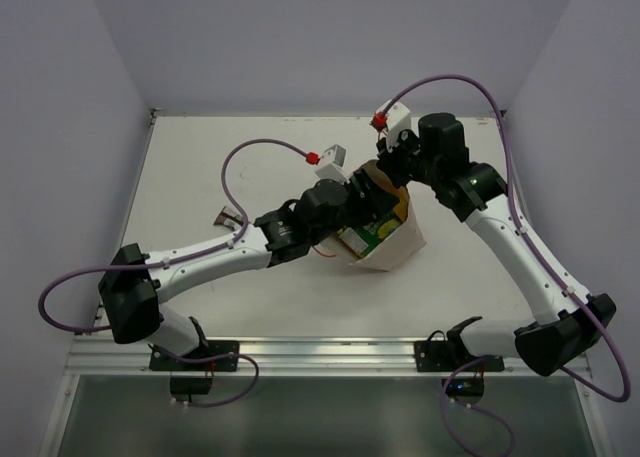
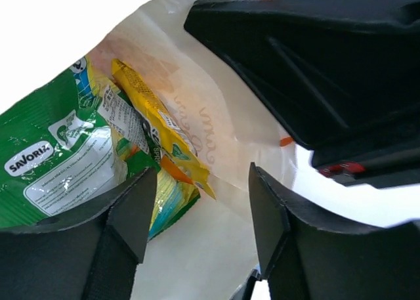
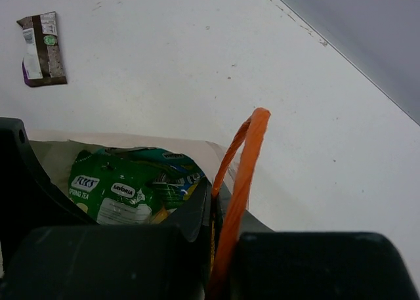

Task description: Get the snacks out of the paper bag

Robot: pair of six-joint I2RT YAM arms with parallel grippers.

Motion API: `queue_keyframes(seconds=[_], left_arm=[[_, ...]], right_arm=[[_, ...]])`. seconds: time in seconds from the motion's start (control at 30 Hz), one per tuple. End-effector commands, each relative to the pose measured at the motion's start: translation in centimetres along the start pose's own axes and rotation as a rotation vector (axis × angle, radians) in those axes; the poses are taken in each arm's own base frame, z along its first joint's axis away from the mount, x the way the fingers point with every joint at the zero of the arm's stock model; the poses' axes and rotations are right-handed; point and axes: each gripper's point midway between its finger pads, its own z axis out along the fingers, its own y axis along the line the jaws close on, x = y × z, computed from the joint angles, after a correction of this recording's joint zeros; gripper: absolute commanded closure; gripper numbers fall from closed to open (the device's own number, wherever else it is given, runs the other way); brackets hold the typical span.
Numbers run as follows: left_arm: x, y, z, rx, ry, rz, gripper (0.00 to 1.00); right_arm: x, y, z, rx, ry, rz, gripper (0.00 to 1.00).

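The beige paper bag (image 1: 402, 245) stands tilted mid-table with its mouth toward the left arm. My left gripper (image 1: 362, 209) is open and empty inside the mouth (image 2: 200, 182), its left finger close beside a green-white pouch (image 2: 59, 155), a yellow bar (image 2: 157, 126) and a teal-yellow pouch (image 2: 172, 205). My right gripper (image 1: 388, 172) is shut on the bag's rim (image 3: 220, 195), with the orange string handle (image 3: 246, 159) looping up from its jaws. The green pouch (image 3: 128, 188) shows inside the bag. A dark brown bar (image 1: 228, 218) lies out on the table (image 3: 41, 48).
The right gripper's black body (image 2: 315, 70) hangs just above the left fingers at the bag mouth. Grey walls close the table at the back and sides. The white tabletop (image 1: 200, 167) spreads left of the bag.
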Motion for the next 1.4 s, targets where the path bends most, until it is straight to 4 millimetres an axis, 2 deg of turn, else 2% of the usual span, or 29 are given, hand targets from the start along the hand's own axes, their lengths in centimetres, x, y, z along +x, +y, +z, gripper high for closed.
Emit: queue_keyframes(seconds=[0.0,0.03,0.2,0.3,0.33,0.37,0.4,0.43,0.5,0.53,0.6,0.63,0.7,0.73,0.77,0.8,0.83,0.9,0.93,0.97,1.03,1.07,1.1,1.13,1.17,1.23,1.27,1.3,1.37], left_arm=[[-0.5,-0.9,0.9,0.01,-0.03,-0.023,0.37],[0.1,-0.3,1.7,-0.007,-0.018,-0.014,0.4],[0.7,-0.2,2.9,-0.025,0.002,0.015,0.56],[0.0,-0.6,2.4,-0.025,-0.013,0.02,0.86],[-0.2,-0.3,1.8,-0.041,-0.005,0.038,1.0],[-1.9,-1.8,0.1,-0.01,-0.035,0.044,1.0],[-2.8,-2.2,-1.2,-0.012,-0.056,0.06,1.0],[-4.9,-3.8,-4.1,0.038,-0.101,0.073,1.0],[-7.5,-3.8,-7.1,0.018,-0.172,0.13,1.0],[-9.8,-5.2,-10.0,0.046,-0.227,0.131,1.0],[-12.1,-3.2,-12.3,-0.053,-0.276,0.189,1.0],[-13.7,-3.2,-14.4,-0.056,-0.311,0.191,1.0],[-16.1,-0.1,-16.1,-0.162,-0.37,0.224,1.0],[-17.2,0.5,-17.7,-0.171,-0.401,0.223,1.0],[-17.4,2.0,-17.8,-0.203,-0.399,0.235,1.0],[-18.8,3.7,-18.3,-0.252,-0.434,0.254,1.0],[-19.3,4.5,-18.6,-0.272,-0.451,0.262,1.0],[-20.1,7.3,-17.8,-0.34,-0.46,0.315,1.0],[-20.0,8.6,-16.8,-0.367,-0.442,0.335,1.0],[-20.9,9.6,-16.0,-0.374,-0.448,0.335,1.0],[-20.3,13.2,-13.1,-0.421,-0.376,0.365,1.0],[-20.8,13.7,-11.9,-0.402,-0.384,0.366,1.0],[-21.1,15.6,-11.1,-0.432,-0.378,0.374,1.0],[-20.8,17.5,-9.5,-0.467,-0.347,0.376,1.0],[-21.6,18.3,-8.8,-0.473,-0.371,0.37,1.0],[-21.4,20.2,-6.9,-0.498,-0.344,0.375,1.0],[-21.1,20.4,-6.3,-0.493,-0.319,0.37,0.91],[-20.9,20.2,-5.9,-0.481,-0.302,0.361,0.72],[-20.4,18.0,-5.5,-0.405,-0.262,0.345,0.49]], right_arm=[[-6.9,-1.2,-3.2,0.068,-0.248,-0.028,1.0],[-6.9,-1.3,-3.1,0.068,-0.248,-0.028,1.0],[-6.9,-1.3,-3.3,0.073,-0.247,-0.026,1.0],[-6.8,-1.4,-3.4,0.08,-0.244,-0.028,1.0],[-6.7,-1.4,-3.4,0.082,-0.244,-0.03,1.0],[-6.5,-1.5,-3.4,0.084,-0.239,-0.031,1.0],[-6.4,-1.4,-3.4,0.084,-0.237,-0.033,1.0],[-6.3,-1.4,-3.5,0.085,-0.235,-0.034,1.0],[-6.0,-1.5,-3.7,0.094,-0.233,-0.034,1.0],[-5.7,-1.5,-3.8,0.099,-0.232,-0.037,1.0],[-5.7,-1.6,-3.9,0.109,-0.239,-0.037,1.0],[-5.6,-1.7,-3.8,0.111,-0.237,-0.035,1.0],[-5.5,-1.7,-3.8,0.115,-0.234,-0.034,1.0],[-5.5,-1.7,-3.8,0.114,-0.235,-0.033,1.0],[-5.3,-1.7,-3.8,0.116,-0.233,-0.03,1.0],[-5.3,-1.7,-3.8,0.116,-0.233,-0.03,1.0],[-5.4,-1.7,-3.9,0.118,-0.234,-0.031,1.0],[-5.4,-1.7,-3.8,0.117,-0.231,-0.029,1.0],[-5.4,-1.8,-3.8,0.119,-0.232,-0.029,1.0],[-5.3,-1.8,-3.7,0.116,-0.228,-0.028,1.0],[-5.4,-1.7,-3.6,0.111,-0.227,-0.027,1.0],[-5.4,-1.7,-3.6,0.11,-0.231,-0.028,1.0],[-5.4,-1.6,-3.4,0.106,-0.229,-0.025,1.0],[-5.4,-1.6,-3.4,0.105,-0.229,-0.025,1.0],[-5.3,-1.6,-3.3,0.103,-0.23,-0.024,1.0],[-5.2,-1.5,-3.0,0.099,-0.226,-0.024,1.0],[-5.1,-1.5,-2.9,0.1,-0.222,-0.023,1.0],[-5.0,-1.5,-2.7,0.099,-0.216,-0.026,1.0],[-5.0,-1.6,-2.6,0.1,-0.207,-0.027,1.0]])
